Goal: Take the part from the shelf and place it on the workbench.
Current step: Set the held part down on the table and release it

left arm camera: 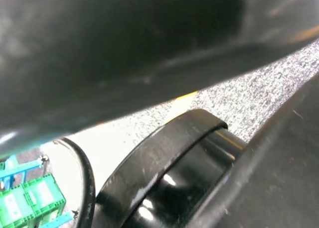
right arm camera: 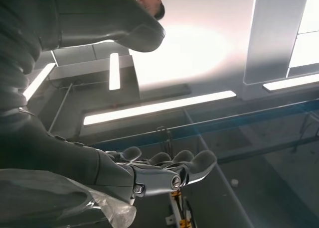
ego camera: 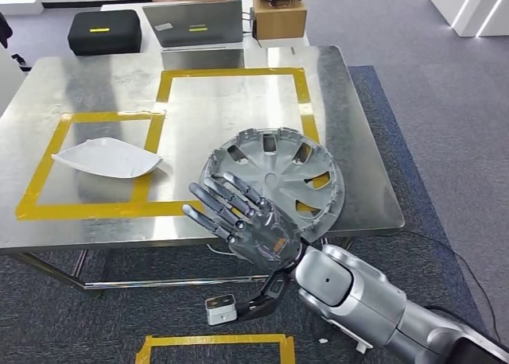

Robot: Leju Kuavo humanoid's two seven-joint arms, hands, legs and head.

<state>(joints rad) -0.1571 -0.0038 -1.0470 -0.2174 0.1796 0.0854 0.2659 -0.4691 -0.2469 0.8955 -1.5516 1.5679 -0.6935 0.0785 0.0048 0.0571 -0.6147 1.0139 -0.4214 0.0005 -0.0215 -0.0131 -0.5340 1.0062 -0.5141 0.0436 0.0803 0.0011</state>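
Grey carpet all round, yellow tape on the floor [ego camera: 216, 344] at the lower centre of the frame, and a steel workbench [ego camera: 71, 86] filling the upper left and middle, marked out with yellow tape rectangles [ego camera: 234, 75]. Lying flat on the bench at centre right: the silver wheel-cover part [ego camera: 282, 169], its far edge crossing a tape line, its near rim close to the bench's front edge. Judged as set down already, inside reach and on a taped zone, likely so the placement counts as on target.

Hovering just below and in front of it, at lower centre: the right hand [ego camera: 246, 221], palm turned down, fingers [ego camera: 210, 197] spread and stretched toward the upper left, holding nothing. In the right wrist view, the same fingers [right arm camera: 169, 163] reaching out with ceiling lights behind and nothing between them. Looking like a hand clear of the rim, kept flat and open so as not to drag the part.

Resting at middle left inside another taped rectangle: a white curved panel [ego camera: 108, 157]. At the top of the frame: a black case [ego camera: 103, 32], a grey laptop [ego camera: 192, 22], a cardboard box [ego camera: 279, 16], and a person seated behind.

Left hand: impossible to tell its state from the dark, blurred left wrist view.
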